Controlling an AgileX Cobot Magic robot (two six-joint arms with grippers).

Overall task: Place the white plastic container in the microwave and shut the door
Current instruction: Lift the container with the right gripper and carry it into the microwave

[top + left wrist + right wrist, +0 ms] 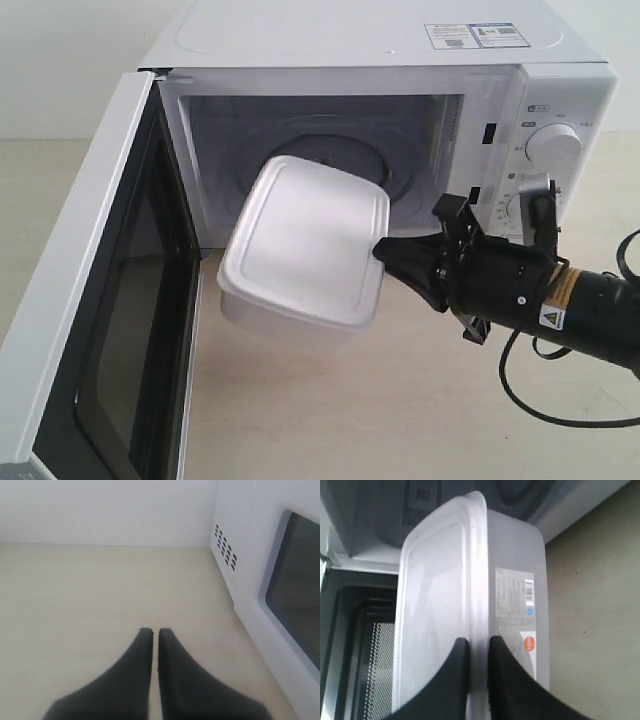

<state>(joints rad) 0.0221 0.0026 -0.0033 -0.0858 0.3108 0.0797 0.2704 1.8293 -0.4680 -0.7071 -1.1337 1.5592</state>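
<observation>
The white plastic container hangs tilted in front of the open mouth of the microwave, its far end over the sill near the glass turntable. My right gripper is shut on the container's rim at its right edge. In the right wrist view that gripper pinches the rim of the container, with the label on the side wall. The door stands swung wide open at the left. My left gripper is shut with nothing in it, over bare table beside the door; it does not show in the exterior view.
Two dials sit on the control panel just behind my right arm. A black cable loops under that arm. The beige table stretches in front of the microwave. A plain white wall closes the far side.
</observation>
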